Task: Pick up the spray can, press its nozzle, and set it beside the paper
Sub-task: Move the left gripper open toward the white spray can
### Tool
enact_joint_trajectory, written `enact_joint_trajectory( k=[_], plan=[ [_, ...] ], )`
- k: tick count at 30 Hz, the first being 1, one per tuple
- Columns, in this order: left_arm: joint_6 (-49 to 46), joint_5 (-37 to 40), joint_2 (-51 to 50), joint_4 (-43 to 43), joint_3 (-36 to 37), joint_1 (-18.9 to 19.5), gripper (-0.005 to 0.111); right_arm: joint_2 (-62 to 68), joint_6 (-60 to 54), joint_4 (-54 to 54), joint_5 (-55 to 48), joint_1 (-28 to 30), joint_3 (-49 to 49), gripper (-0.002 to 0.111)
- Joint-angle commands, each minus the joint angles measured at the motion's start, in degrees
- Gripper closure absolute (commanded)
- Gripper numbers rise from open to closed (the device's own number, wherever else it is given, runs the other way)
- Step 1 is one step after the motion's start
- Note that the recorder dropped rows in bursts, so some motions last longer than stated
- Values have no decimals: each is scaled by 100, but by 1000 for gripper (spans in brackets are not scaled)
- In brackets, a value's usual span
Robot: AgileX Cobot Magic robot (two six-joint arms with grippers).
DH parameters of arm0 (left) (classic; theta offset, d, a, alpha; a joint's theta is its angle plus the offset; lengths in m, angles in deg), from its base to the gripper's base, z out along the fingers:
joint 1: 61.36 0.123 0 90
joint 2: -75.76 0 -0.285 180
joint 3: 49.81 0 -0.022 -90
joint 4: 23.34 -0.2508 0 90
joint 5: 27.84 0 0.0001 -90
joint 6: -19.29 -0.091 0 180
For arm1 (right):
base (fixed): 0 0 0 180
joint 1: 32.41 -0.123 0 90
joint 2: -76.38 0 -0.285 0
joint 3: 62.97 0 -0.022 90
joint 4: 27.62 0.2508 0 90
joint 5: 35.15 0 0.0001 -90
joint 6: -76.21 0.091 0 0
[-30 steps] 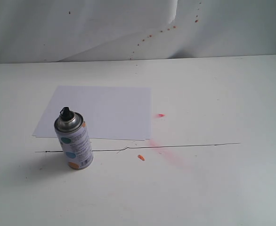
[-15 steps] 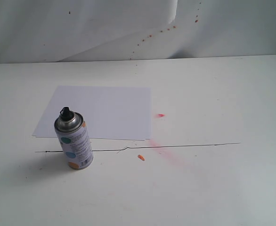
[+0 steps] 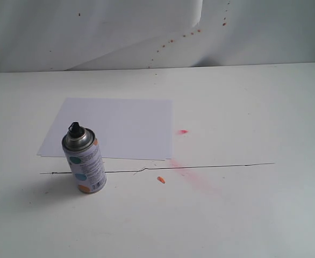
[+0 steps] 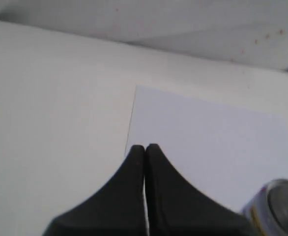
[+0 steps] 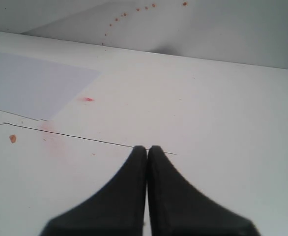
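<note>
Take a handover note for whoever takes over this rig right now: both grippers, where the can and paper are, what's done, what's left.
Left gripper: shut, empty; its camera sees the paper and the can's top.
Right gripper: shut, empty, above bare table.
Spray can: upright on the table, in front of the left corner of the paper in the exterior view, nozzle on top, no gripper on it.
Done: nothing yet.
Left: open a gripper, pick up the can, press the nozzle, set it beside the paper.
</note>
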Motion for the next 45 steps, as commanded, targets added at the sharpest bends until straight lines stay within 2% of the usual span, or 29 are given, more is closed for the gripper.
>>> enact_joint_trajectory(
  k=[1, 5, 7, 9, 16, 21, 24, 28, 34, 45],
  plan=[
    [758, -2241, 57, 30, 549, -25, 107, -37, -20, 4, 26, 40, 24, 108],
    [1522, -4357, 57, -177, 1201, -25, 107, -37, -20, 4, 26, 40, 24, 108],
    [1809, -5007, 57, -376, 1491, -25, 107, -37, -20, 4, 26, 40, 24, 108],
    [1866, -5327, 57, -688, 1709, -25, 107, -37, -20, 4, 26, 40, 24, 108],
    [1864, -5285, -419, -2509, 1869, -25, 107, -37, -20, 4, 26, 40, 24, 108],
    [1924, -5406, -1141, -4822, 1869, -25, 107, -37, -20, 4, 26, 40, 24, 108],
    [2118, -5256, -1521, -5636, 1869, -25, 107, -37, -20, 4, 26, 40, 24, 108],
    [2544, -4918, -1905, -5874, 1869, -25, 107, -37, -20, 4, 26, 40, 24, 108],
    [2998, -4935, -2008, -6674, 1869, -25, 107, -37, -20, 4, 26, 40, 24, 108],
    [3011, -4981, -2016, -6599, 1869, -25, 107, -37, -20, 4, 26, 40, 24, 108]
  ],
)
